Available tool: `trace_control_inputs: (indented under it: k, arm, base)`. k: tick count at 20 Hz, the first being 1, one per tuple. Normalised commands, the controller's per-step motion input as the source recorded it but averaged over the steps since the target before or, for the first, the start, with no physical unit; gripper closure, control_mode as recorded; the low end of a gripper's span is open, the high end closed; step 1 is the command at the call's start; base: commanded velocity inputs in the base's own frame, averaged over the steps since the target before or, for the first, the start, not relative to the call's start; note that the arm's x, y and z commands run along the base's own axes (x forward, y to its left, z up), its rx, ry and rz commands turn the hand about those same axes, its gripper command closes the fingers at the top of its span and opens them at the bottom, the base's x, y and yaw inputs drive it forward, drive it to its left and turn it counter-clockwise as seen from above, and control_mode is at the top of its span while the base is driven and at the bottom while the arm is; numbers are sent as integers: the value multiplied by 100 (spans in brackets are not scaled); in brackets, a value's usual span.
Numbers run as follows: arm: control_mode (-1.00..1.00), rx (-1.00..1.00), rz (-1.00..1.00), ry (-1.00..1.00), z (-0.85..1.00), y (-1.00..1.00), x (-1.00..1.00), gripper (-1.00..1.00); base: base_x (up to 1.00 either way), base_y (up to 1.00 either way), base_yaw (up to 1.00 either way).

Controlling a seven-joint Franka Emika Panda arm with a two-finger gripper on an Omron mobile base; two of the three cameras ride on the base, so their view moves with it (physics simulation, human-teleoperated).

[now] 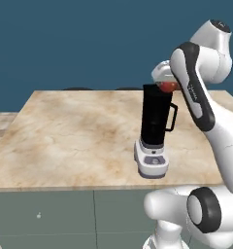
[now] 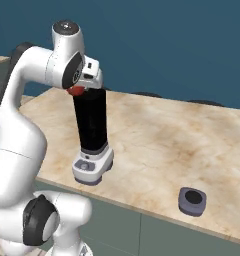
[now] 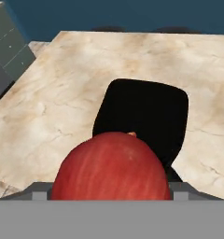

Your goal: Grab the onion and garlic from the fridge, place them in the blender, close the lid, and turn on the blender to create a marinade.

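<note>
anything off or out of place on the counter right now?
Nothing spilled or damaged. The blender stands upright on the counter with its jar open; the lid lies apart near the front edge. The claw holds the onion just above the jar mouth.

- The white arm bends forward over the counter's near edge.
- The gripper (image 2: 78, 90) points down, jaws spread wide around the onion (image 3: 111, 167).
</note>
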Motion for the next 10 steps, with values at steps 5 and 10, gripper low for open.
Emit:
trace_control_inputs:
  k: [5,10]
  arm:
    - [-100,0,0,17,0,0,92,100]
    - [-100,-1,0,20,-23,0,67,100]
  base:
    - [0,0,0]
    - [0,0,0]
